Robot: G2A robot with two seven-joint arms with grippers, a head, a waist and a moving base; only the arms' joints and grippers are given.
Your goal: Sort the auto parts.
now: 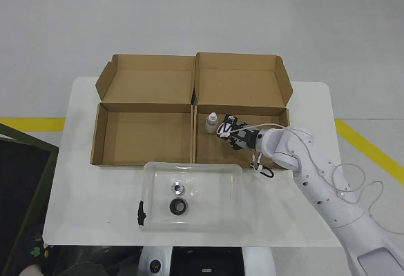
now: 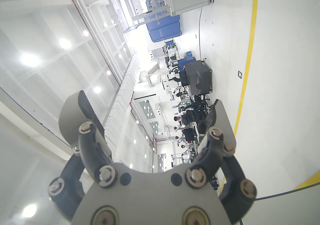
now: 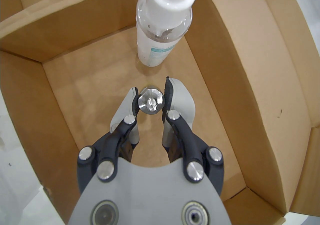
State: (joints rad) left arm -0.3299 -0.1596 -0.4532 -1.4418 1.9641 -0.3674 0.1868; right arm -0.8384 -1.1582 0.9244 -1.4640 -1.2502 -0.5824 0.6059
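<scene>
My white, jointed right arm [image 1: 322,193]: round black dots along it. My right gripper [image 3: 151,94]: grey fingers, black links, silver screws [image 3: 195,171].

your white table [image 1: 84,207] stood on a pale grey floor [image 1: 50,41] marked with yellow tape [image 1: 29,124]; the bright hall around you had ceiling lights [image 2: 30,59] and blue cabinets [image 2: 165,27].

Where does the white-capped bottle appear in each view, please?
Top view: the bottle stands in the right cardboard box, by its left wall.
Right wrist view: the bottle is just beyond the right tool, gripping a metal part.
Left wrist view: looks out at the workshop hall.
Shared landmark: the cardboard box around it.
</scene>
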